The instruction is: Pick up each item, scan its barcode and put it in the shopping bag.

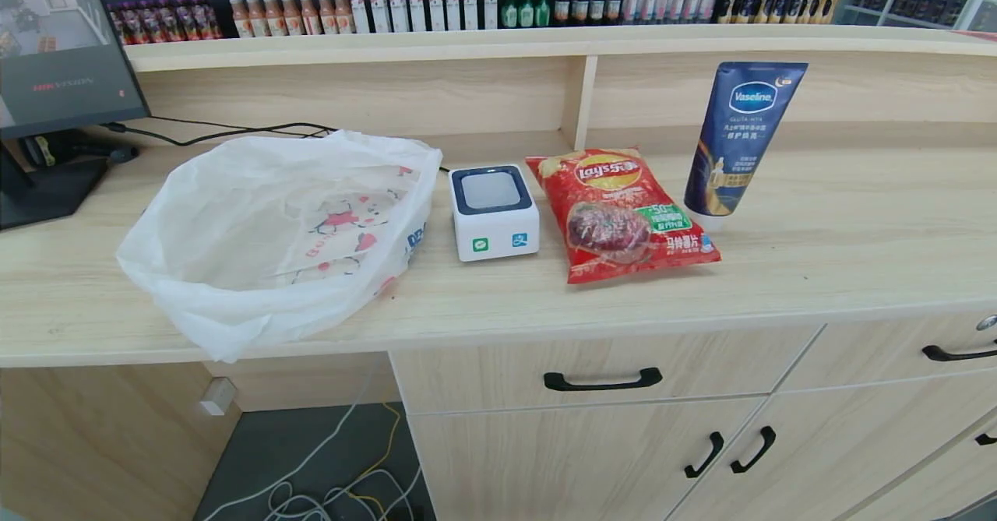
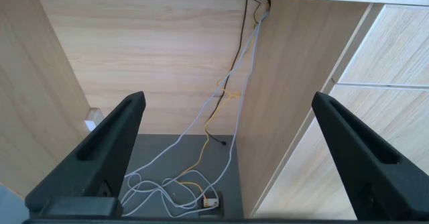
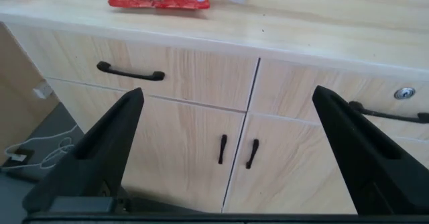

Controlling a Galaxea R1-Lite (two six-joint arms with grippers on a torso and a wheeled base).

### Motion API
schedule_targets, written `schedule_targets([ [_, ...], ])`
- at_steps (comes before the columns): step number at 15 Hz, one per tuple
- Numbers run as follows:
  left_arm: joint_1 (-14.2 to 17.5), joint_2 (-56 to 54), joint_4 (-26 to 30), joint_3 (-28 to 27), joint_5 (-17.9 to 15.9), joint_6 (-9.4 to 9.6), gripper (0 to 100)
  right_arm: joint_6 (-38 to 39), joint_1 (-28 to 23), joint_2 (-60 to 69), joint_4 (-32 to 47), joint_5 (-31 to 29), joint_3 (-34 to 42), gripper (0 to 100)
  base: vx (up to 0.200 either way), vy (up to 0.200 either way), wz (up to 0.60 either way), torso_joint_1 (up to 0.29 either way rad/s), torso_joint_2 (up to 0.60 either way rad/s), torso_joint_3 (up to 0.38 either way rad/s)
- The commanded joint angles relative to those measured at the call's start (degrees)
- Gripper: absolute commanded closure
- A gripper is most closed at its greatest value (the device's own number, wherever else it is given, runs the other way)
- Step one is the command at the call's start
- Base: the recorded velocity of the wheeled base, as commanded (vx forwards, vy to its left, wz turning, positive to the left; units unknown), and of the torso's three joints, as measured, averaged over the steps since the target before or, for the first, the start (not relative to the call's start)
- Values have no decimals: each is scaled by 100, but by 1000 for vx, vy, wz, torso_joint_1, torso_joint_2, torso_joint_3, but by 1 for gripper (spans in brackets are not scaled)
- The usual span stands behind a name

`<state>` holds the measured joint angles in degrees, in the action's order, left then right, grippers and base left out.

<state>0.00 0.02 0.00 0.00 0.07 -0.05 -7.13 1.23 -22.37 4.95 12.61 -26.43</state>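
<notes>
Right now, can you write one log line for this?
chips flat by scanner | tube upright | bag open | left gripper open | right gripper open

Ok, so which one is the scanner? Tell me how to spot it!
Look along the long wooden counter, near its middle. There, between the crumpled white bag and the red chips, sits the scanner. It's the only small white box, with a dark-framed grey window on top.
</notes>
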Motion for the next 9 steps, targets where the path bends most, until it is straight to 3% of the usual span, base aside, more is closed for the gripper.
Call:
schedule_targets([
  [1,0,-2,0,0,1,-4,0,-509,606,-1850,-794,58,-477,0,0,0,0,0,0,0],
  [4,0,-2,0,0,1,-4,0,-790,940,-2597,-1435,49,-530,0,0,0,0,0,0,0],
  [9,0,-2,0,0,1,5,0,-790,1424,-3116,-1523,40,-750,0,0,0,0,0,0,0],
])
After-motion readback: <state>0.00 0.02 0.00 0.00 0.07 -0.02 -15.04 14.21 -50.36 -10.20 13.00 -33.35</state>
